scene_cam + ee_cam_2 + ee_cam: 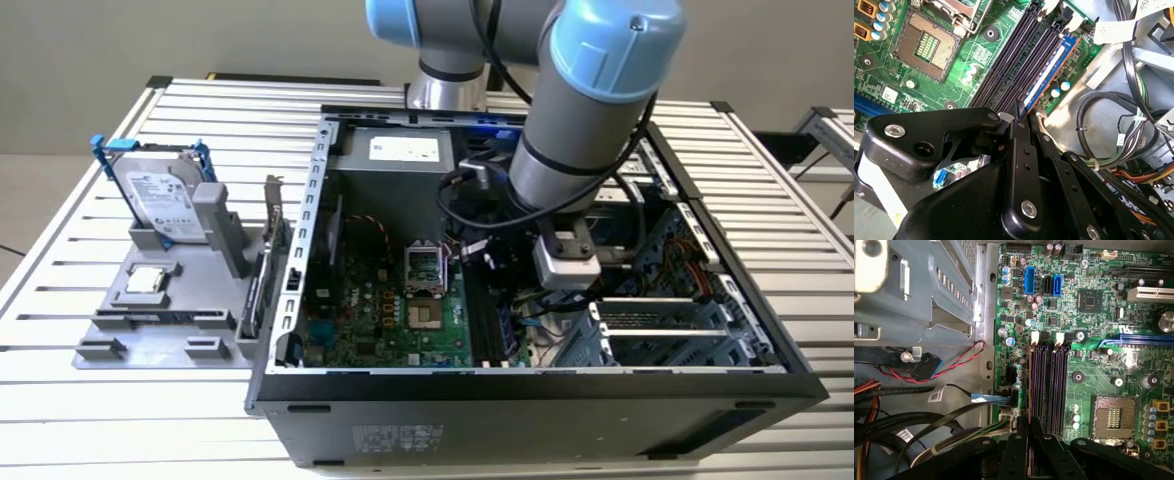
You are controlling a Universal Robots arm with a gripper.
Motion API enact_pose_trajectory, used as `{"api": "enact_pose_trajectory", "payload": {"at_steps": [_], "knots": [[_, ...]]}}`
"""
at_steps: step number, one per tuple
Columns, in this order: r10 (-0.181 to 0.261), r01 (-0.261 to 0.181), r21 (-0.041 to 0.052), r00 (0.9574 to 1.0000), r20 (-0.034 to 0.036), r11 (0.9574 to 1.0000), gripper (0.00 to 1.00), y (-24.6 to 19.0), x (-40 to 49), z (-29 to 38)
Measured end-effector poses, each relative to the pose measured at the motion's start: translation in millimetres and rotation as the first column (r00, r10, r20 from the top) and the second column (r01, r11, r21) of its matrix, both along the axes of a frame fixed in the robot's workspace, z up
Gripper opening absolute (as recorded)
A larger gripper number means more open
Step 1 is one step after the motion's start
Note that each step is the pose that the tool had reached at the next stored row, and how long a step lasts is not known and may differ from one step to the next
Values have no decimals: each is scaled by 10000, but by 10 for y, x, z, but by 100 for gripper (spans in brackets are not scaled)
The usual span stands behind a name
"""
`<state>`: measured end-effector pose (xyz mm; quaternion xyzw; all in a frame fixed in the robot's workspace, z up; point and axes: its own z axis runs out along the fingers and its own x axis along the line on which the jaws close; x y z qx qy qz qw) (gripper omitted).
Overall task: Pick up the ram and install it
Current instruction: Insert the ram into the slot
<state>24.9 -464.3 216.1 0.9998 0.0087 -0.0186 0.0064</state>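
Now the pincer [1021, 114] is clamped on the ram [1046, 75], which sits in the outermost motherboard [979, 55] slot

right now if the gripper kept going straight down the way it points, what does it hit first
Most likely the ram, standing in the outermost black slot of the motherboard. The gripper sits right at the stick's near end; whether it already touches is unclear.
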Motion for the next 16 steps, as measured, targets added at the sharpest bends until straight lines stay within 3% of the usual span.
{"api": "enact_pose_trajectory", "payload": {"at_steps": [8, 16], "knots": [[0, 0, -2, 10000, -1, 10000, 0, 5, 0, -47], [0, 0, 1, 10000, -3, 10000, 0, 5, 0, -49]]}}
